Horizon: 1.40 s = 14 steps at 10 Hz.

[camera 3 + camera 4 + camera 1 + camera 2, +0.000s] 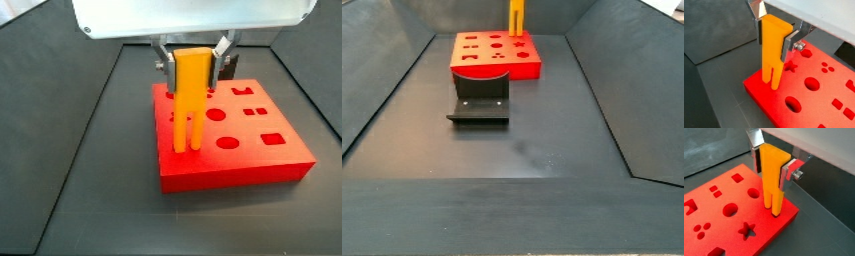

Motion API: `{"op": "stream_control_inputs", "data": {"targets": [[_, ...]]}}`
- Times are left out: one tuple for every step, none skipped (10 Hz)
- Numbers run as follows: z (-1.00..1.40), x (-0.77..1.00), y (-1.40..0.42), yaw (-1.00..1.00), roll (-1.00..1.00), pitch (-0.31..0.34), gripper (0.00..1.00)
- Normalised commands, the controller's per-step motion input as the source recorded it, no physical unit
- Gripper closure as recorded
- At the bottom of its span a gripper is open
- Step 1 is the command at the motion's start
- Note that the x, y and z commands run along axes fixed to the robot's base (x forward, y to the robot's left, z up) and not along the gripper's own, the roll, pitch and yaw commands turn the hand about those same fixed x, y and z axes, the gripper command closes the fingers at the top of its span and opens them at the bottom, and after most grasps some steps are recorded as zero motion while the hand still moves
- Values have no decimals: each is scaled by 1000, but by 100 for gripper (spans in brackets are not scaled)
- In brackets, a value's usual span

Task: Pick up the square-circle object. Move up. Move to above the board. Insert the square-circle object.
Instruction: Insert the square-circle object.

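My gripper (773, 40) is shut on the upper part of the square-circle object (771, 60), a long orange-yellow peg that hangs upright with its two prongs down. Both wrist views show it, with the gripper (771, 168) clamping the peg (773, 188) between silver fingers. The prong tips are at or just above the red board (821, 95) near one corner (767, 230); I cannot tell whether they touch. In a side view the gripper (194, 68) holds the peg (187, 105) over the board's (254, 158) left part. Another side view shows only the peg (516, 15) above the board (496, 68).
The dark fixture (480, 100) stands on the floor just in front of the board. Sloping dark grey walls (396, 90) enclose the floor on both sides. The board's top has star, circle, square and dot holes.
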Motion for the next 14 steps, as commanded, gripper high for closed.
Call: {"op": "stream_control_inputs", "data": {"targets": [[-166, 0, 0, -29, 97, 27, 100], [-154, 0, 0, -174, 67, 27, 100], [-151, 31, 0, -297, 77, 49, 100], [-169, 160, -23, -377, 117, 87, 100], [-169, 189, -17, -363, 176, 116, 100], [-191, 66, -17, -257, 183, 100, 100], [-243, 0, 0, -57, 153, 36, 100], [-360, 0, -31, 0, 144, 0, 100], [-480, 0, -100, 0, 143, -16, 100], [-534, 0, -123, 0, 150, -59, 100], [-506, 0, -111, 0, 140, -79, 100], [-340, 0, -89, 0, 77, -77, 100], [0, -83, 0, 0, 0, -103, 100], [0, -20, 0, 0, 0, -33, 100]]}}
